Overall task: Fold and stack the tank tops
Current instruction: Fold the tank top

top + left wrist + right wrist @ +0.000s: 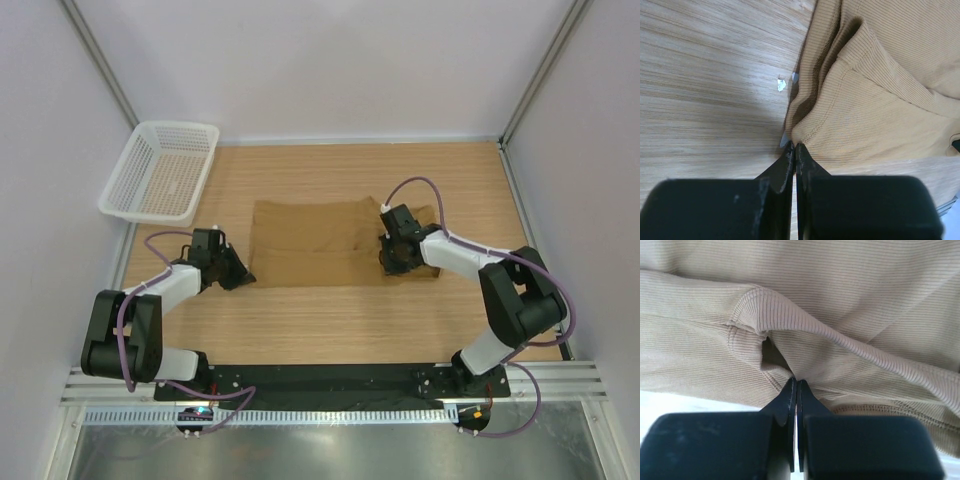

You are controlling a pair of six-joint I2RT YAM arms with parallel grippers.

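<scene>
Your left gripper [794, 146]: fingers pressed together at edge of tan tank top [315, 250], tips touching hem; can't tell whether cloth is caught. Your right gripper [796, 382]: pinching raised fold of ribbed cloth at opposite side. Tank top lies spread on counter [330, 325] between both grippers. White basket [160, 170] beyond left gripper, well apart.

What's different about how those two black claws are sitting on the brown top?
Place: the left gripper is at the tank top's near left corner; the right gripper is at its right end.
Surroundings: the left gripper has bare table beside it, while the right gripper hangs over the cloth itself, with fabric filling most of its view.
Shared: both are shut, each seemingly pinching a bunched fold of the cloth.
</scene>
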